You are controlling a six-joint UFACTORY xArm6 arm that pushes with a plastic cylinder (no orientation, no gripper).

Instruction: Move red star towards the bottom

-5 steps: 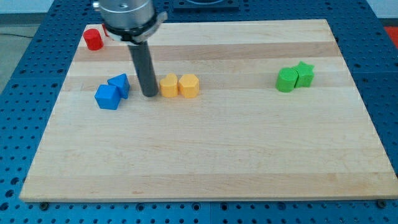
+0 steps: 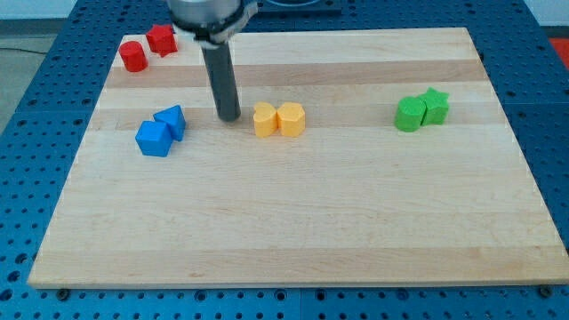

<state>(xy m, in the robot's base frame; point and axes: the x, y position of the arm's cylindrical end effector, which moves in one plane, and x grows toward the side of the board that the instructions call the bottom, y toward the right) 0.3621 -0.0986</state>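
Near part of wooden board (image 2: 293, 231): bare of blocks. Middle band, from the view's left: two blue blocks (image 2: 161, 132) touching; my tip (image 2: 229, 118) between these and two yellow blocks (image 2: 279, 119), just left of the yellow pair; two green blocks (image 2: 421, 110) well apart at the view's right. Far left corner: red star (image 2: 161, 39) beside red cylinder (image 2: 133, 56), near the board's top edge. No pincer fitted, only a plain rod, so no open or closed state to report. Key relation: red star up and to the left of my tip, well apart. Likely requirement: tip carried round to the star's far side, then a push toward the view's bottom.
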